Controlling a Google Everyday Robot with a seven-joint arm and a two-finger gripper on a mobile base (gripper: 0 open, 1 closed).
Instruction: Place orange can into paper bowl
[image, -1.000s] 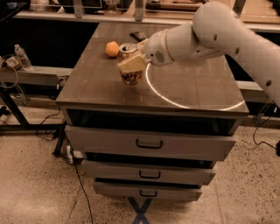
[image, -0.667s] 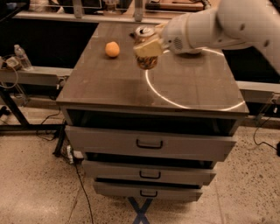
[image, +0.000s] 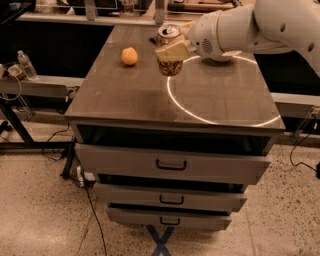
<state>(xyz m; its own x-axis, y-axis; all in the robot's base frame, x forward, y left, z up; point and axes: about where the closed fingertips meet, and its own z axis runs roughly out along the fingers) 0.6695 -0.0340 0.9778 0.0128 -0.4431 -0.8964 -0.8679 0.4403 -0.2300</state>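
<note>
The orange can (image: 170, 66), with a silver top and an orange-tan label with dark print, hangs upright a little above the far middle of the dark cabinet top (image: 130, 95). My gripper (image: 169, 52) reaches in from the right and is shut on the can, its tan fingers (image: 175, 50) across the can's middle. The white arm (image: 250, 25) stretches across the back right of the top. The paper bowl does not show plainly; a pale rounded edge just under the arm may belong to it or to the arm itself.
A small round orange fruit (image: 129, 56) lies on the top to the left of the can. A bright ring (image: 200, 117) marks the right half of the top. Drawers (image: 171, 164) stand partly open below. A water bottle (image: 25, 65) stands on a rail at the left.
The gripper has lifted the can off the top and carried it toward the back and right, away from the fruit. The fruit has not moved.
</note>
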